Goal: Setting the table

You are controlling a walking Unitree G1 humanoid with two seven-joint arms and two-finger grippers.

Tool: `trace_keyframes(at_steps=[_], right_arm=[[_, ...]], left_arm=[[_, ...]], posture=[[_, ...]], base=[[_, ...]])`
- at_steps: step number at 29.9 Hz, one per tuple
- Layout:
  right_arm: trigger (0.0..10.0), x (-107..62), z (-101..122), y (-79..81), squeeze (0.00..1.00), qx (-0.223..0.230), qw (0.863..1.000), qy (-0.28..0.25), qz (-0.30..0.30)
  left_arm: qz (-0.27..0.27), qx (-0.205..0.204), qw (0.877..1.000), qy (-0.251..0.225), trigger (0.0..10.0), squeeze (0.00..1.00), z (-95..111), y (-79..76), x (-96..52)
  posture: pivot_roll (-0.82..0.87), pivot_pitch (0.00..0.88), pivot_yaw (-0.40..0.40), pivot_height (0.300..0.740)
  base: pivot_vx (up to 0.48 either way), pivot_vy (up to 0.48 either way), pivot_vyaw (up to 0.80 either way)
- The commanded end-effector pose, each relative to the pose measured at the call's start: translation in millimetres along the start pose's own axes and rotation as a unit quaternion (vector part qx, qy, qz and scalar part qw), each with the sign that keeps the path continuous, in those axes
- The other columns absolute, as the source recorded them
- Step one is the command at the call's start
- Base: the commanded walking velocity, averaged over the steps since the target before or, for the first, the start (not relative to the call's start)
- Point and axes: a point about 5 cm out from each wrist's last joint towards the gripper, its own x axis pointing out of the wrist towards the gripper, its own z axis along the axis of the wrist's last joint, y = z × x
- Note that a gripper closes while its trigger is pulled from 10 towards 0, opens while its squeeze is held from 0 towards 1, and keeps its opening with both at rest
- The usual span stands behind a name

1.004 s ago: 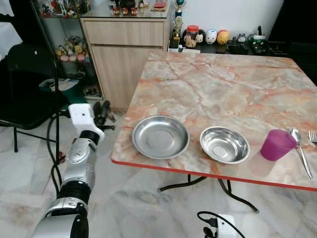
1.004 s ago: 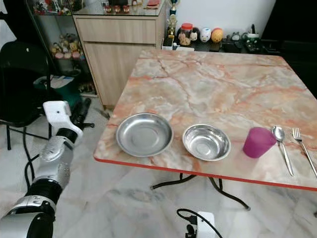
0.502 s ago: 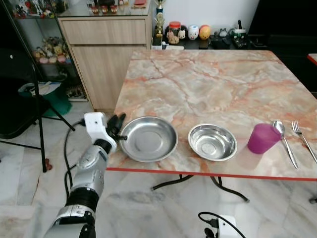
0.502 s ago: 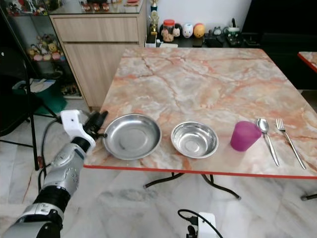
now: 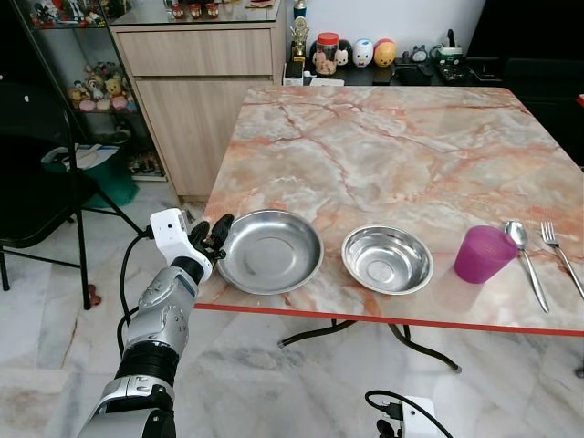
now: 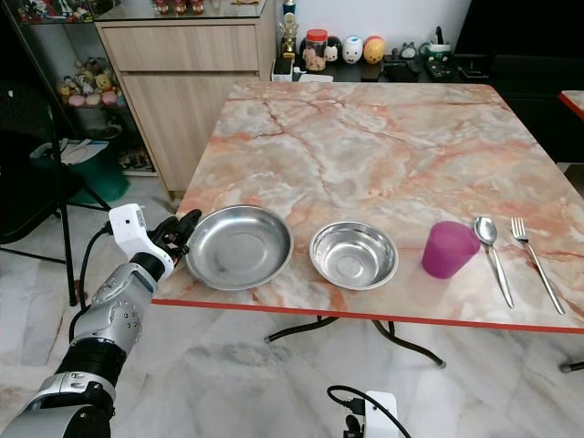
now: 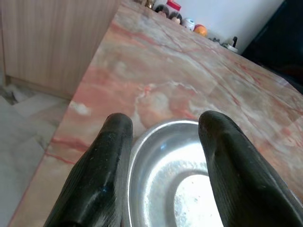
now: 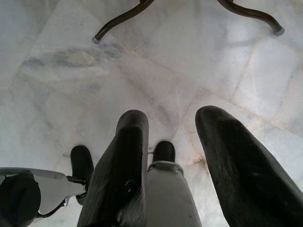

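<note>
The steel plate is lying at the marble worktop's near left corner, its rim sitting between the left gripper's spread jaws. It is probably light, stiff and slippery (best pinched at the rim). A steel bowl is sitting beside it.

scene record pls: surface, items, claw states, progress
surface: marble-pattern table, red edge
items near front edge, robot's left to right: steel plate, steel bowl, purple cup, spoon, fork
left claw: open, at the plate's left rim, fingers straddling it
right claw: open, pointing at the floor
progress: plate not yet gripped
</note>
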Motion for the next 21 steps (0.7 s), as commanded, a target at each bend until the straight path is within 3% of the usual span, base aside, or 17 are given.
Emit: trace_keyframes(at_steps=[1,10,21], right_arm=[[10.0,-0.4,-3,1.4,0.00,0.000,1.000,0.007,0.002],[10.0,0.0,-2,1.4,0.00,0.003,1.000,0.010,0.006],[10.0,0.2,-1,0.7,0.00,0.005,1.000,0.011,0.008]], left_arm=[[-0.004,0.031,1.000,-0.005,10.0,0.00,10,-2.1,2.5],[0.016,0.121,0.992,0.024,10.0,0.00,4,10.7,-2.3],[0.024,0.118,0.991,0.052,10.0,0.00,-7,11.1,-2.4]], posture=[[0.10,0.000,0.008,0.740],[0.10,0.000,0.005,0.740],[0.10,0.000,0.003,0.740]], base=[[0.000,0.000,0.00],[0.000,0.000,0.00],[0.000,0.000,0.00]])
